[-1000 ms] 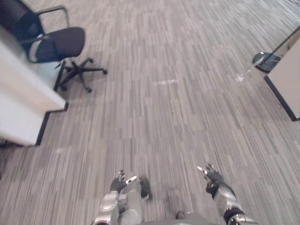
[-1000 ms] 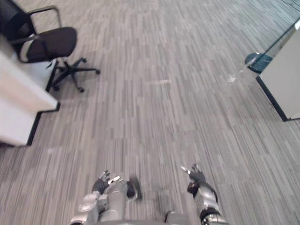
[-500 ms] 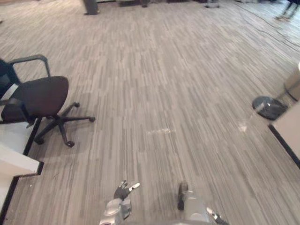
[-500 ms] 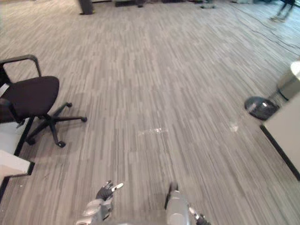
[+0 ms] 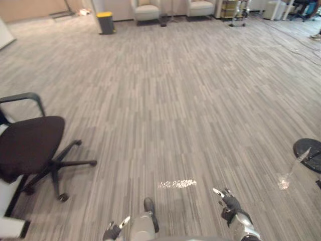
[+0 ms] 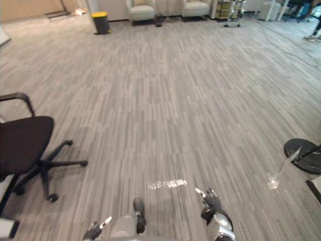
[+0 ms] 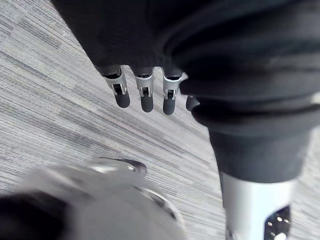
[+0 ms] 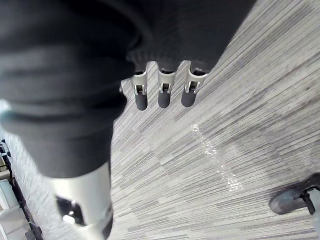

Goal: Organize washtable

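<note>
My left hand [image 5: 114, 232] hangs low at the bottom edge of the head views, over grey striped carpet. Its fingers [image 7: 142, 95] are straight and hold nothing. My right hand [image 5: 228, 203] hangs a little further forward at the bottom right. Its fingers [image 8: 161, 90] are also straight, with only carpet past them.
A black office chair [image 5: 30, 150] on castors stands at the left, by a white desk corner [image 5: 10, 228]. A black round base [image 5: 308, 153] lies at the right edge. Far back stand a yellow-lidded bin [image 5: 105, 22], two armchairs [image 5: 145, 9] and a cart [image 5: 238, 7].
The camera has lifted and moved forward: the far wall with bin and armchairs has come into view and the chair has slid down-left. My right hand shows again at the bottom.
</note>
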